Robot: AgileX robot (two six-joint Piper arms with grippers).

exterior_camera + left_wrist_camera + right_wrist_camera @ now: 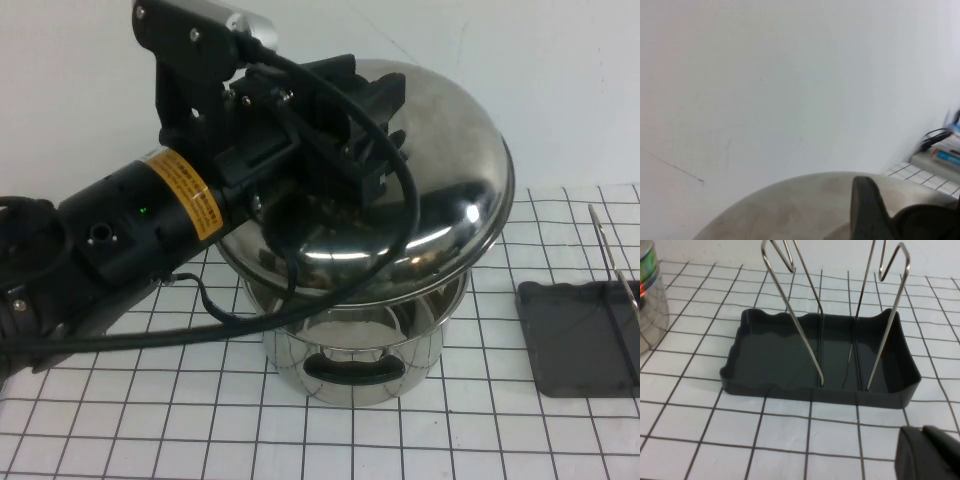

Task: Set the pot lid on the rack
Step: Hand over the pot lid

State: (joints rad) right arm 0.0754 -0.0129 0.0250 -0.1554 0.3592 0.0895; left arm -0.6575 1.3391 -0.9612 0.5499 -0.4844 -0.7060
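Carrying the pot lid (420,190) tilted and clear of the steel pot (355,350), swinging toward the rack (585,335) at frame right, aiming the rim between the wire uprights (805,315). Left claw (365,140) clamping the lid's knob at upper centre, lid hanging tilted beneath it above the pot. Right claw (930,455) sitting closed, empty, above the bench (150,430) near the rack.

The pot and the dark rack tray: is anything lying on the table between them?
No. In the high view only bare gridded table separates the pot from the rack.
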